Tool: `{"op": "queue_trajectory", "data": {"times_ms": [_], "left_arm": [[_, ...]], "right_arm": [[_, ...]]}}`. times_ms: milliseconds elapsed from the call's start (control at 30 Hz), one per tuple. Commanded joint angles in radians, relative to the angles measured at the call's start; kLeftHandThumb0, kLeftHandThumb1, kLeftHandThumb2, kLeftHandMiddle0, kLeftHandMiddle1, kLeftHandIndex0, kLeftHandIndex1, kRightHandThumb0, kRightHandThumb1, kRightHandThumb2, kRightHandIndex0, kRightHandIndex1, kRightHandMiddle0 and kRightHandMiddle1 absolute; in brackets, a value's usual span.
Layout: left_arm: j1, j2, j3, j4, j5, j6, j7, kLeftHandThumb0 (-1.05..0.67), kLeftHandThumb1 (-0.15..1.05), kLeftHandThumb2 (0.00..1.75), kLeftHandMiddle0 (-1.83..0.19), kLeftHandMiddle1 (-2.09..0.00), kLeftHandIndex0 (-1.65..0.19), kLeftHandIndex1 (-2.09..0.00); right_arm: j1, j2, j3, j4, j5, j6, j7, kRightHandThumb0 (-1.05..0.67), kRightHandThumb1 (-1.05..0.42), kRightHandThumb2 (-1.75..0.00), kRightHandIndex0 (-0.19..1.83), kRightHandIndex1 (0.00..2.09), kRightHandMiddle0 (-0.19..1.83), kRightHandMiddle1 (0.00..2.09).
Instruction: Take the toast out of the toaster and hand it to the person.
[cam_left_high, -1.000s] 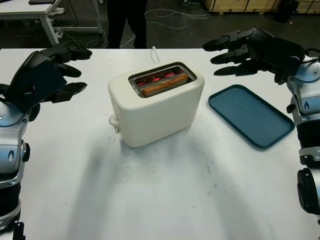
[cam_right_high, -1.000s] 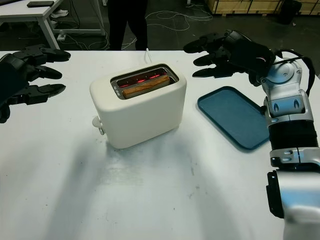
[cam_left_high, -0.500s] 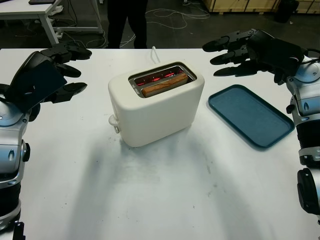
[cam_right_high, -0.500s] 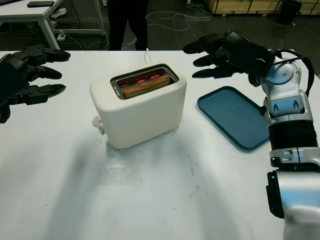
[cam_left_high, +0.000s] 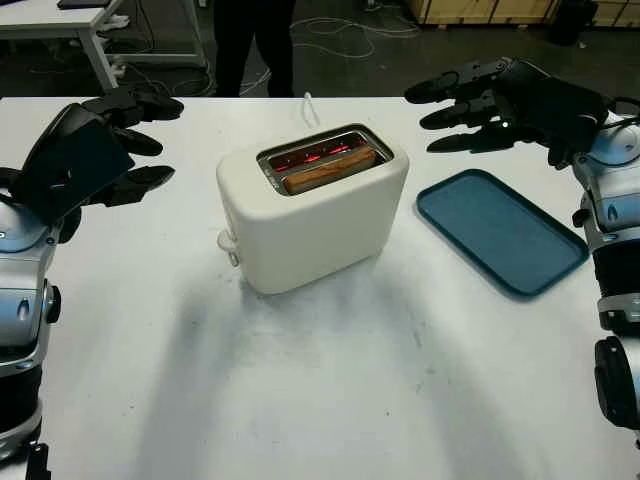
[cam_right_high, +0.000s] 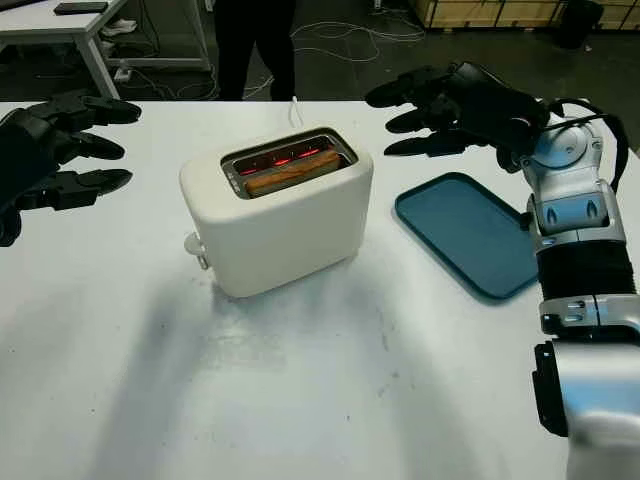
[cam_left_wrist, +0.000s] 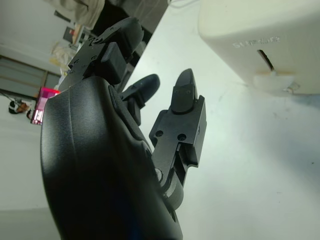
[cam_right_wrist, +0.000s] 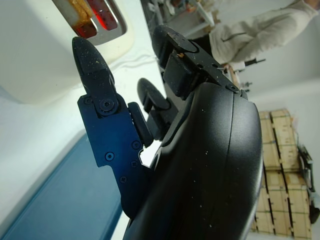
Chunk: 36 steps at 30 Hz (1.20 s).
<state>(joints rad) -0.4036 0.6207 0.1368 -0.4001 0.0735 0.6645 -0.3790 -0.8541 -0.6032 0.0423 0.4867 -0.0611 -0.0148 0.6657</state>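
- Nothing has moved since a second ago.
- Left robot hand (cam_left_high: 95, 150) at 9 o'clock, right robot hand (cam_left_high: 500, 100) at 2 o'clock of the toaster (cam_left_high: 310, 205): both open, empty, ready for the toast (cam_left_high: 328, 171).

Bright overhead light casts soft shadows on the white table (cam_left_high: 330, 390); wrist backgrounds blur.

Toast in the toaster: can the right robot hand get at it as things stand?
No: the toast sits below the rim in the toaster's glowing slot, though the open right robot hand hovers beside it.
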Motion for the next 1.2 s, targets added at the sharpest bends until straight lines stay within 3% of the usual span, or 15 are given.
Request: {"op": "queue_trajectory", "data": {"times_ms": [0,1167], "left_arm": [[-0.003,0.006,0.002,0.004,-0.003,-0.004,0.001,0.1,0.92,0.32,-0.09,-1.13,-0.3,-0.53],[0.001,0.006,0.001,0.002,0.001,-0.011,0.003,0.11,0.92,0.32,-0.11,-1.12,-0.3,-0.54]], "right_arm": [[-0.001,0.002,-0.003,-0.002,0.003,0.003,-0.001,-0.54,-0.77,0.0,0.7,0.16,0.7,0.01],[-0.004,0.002,-0.003,0.01,0.002,-0.002,-0.001,-0.5,-0.78,0.0,0.69,0.18,0.69,0.01]]}}
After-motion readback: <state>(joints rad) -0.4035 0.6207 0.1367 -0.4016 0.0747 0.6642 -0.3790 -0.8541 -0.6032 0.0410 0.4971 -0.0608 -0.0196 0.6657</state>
